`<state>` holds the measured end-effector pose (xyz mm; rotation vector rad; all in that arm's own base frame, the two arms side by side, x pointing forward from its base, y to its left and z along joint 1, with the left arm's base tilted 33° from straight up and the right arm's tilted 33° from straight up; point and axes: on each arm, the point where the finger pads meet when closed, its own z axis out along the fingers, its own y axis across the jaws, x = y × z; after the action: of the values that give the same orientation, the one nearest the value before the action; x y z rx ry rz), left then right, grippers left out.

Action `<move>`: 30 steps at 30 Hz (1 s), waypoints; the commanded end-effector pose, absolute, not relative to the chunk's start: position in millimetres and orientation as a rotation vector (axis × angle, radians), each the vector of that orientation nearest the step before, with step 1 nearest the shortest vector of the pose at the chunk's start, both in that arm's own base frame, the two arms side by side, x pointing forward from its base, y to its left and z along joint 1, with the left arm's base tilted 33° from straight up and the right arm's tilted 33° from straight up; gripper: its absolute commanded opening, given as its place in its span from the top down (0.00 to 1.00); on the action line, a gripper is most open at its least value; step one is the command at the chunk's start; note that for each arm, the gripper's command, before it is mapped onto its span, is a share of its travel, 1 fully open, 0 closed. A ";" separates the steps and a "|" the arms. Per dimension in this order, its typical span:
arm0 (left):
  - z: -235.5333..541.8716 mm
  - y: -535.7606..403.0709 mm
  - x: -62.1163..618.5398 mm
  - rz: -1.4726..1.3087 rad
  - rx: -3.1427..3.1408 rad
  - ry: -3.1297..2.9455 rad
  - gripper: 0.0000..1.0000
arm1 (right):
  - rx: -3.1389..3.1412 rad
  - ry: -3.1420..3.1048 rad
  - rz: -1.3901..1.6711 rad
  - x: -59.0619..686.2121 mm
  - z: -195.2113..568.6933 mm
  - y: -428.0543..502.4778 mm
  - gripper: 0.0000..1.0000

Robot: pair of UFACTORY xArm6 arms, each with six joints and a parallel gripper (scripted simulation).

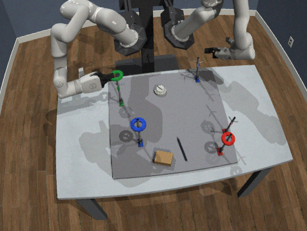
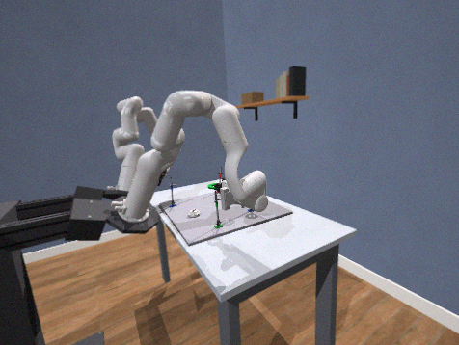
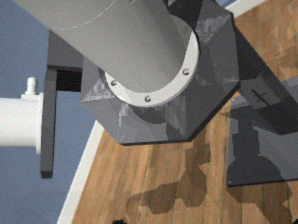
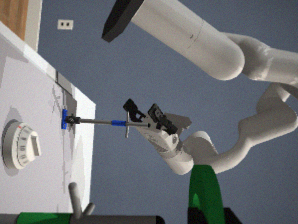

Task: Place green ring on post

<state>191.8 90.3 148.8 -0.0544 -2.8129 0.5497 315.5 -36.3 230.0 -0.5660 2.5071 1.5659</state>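
The green ring (image 1: 121,73) (image 2: 212,187) (image 4: 206,182) is in the right gripper (image 1: 111,77) (image 4: 212,216), which is shut on its edge. The ring is level, just above the top of the green-footed post (image 1: 120,95) (image 2: 217,211) (image 4: 100,220). The post stands upright, with nothing on its pins. In the right wrist view its tip ends short of the ring; whether the hole is exactly centred over it I cannot tell. The left gripper (image 1: 211,52) (image 4: 146,113) is open and empty, beyond the table's back edge.
A blue ring (image 1: 132,125) is on a blue-footed post, and a red ring (image 1: 224,142) on a red-footed post. Another blue-footed post (image 1: 197,72) and red-footed post (image 1: 231,123) stand bare. A white dial (image 1: 160,90), a wooden block (image 1: 164,158) and a black pen (image 1: 182,150) lie on the mat.
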 end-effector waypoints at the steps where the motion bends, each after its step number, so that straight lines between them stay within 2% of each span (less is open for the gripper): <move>1: 149.2 90.5 192.0 0.549 -0.055 -2.814 0.00 | -0.567 2.507 1.564 317.7 226.0 -38.7 1.00; 30: 149.2 90.5 192.0 0.549 -0.055 -2.814 0.00 | -0.567 2.507 1.564 326.4 206.5 -48.2 1.00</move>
<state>191.8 90.3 148.8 -0.0544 -2.8129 0.5497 324.7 -46.5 209.3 -0.5651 2.5070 1.5657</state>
